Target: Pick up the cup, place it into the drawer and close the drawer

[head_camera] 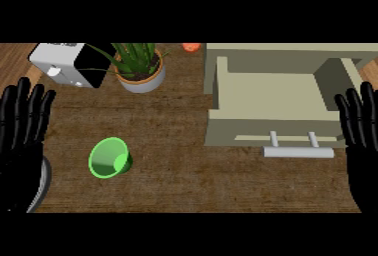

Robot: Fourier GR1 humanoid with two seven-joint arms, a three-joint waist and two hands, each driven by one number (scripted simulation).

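Both hands just resting, palms flat and fingers straight up toward 12 o'clock. Left hand [22, 135] sits at the 9 o'clock edge, right hand [362, 135] at 3 o'clock, well apart.

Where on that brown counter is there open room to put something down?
Bare counter lies between the green cup and the drawer, and along the near edge. The far side is crowded: white appliance, potted plant, drawer cabinet. Open hands rest at the left and right edges.

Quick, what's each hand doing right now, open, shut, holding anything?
Left hand: open, fingers straight up at the view's left edge, holding nothing.
Right hand: open, fingers straight up at the right edge, holding nothing.
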